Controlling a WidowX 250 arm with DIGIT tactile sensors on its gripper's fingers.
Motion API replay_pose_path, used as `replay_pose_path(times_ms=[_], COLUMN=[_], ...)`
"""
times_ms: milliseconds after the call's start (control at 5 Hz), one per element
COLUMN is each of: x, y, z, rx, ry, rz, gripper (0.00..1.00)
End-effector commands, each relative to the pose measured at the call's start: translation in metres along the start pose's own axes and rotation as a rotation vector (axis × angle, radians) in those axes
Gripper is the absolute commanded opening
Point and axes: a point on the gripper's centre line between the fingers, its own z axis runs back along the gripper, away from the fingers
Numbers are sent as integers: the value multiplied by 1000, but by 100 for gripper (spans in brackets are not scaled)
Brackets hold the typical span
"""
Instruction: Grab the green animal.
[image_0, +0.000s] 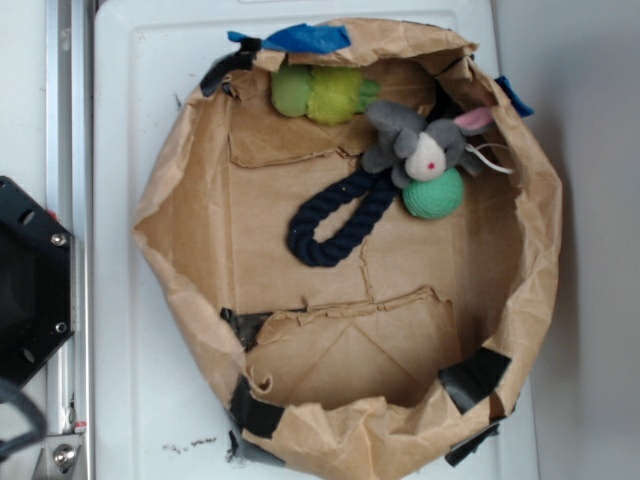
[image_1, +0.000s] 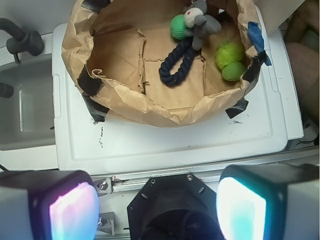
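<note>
Glowing fingertip pads (image_1: 240, 207) of gripper (image_1: 157, 210) spread wide apart, gripping nothing, above white table (image_1: 165, 145). Green animal (image_0: 322, 93) against far wall of brown paper basin (image_0: 200, 250) — just beside grey plush mouse (image_0: 425, 145), teal knitted ball (image_0: 435, 195), navy rope loop (image_0: 335, 220).

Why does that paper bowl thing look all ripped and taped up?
The brown paper bag is crumpled down into a tub, its floor torn and its rim patched with black tape and blue tape. The toys inside look fine.
</note>
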Motion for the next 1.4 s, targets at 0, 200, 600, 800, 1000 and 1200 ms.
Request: replay_pose_path(times_ms=[0,200,600,800,1000,1200], x=[0,45,108,112,111,119], y=[0,4,11,23,27,30], z=[0,-18,-64,-100,-132,-157], rx=[0,-16,-10,-34,-25,-43], ry=[0,-21,-34,-29,-2,42], rz=[0,-37,-154,-199,-238,-239], gripper=[100,100,100,100,100,100])
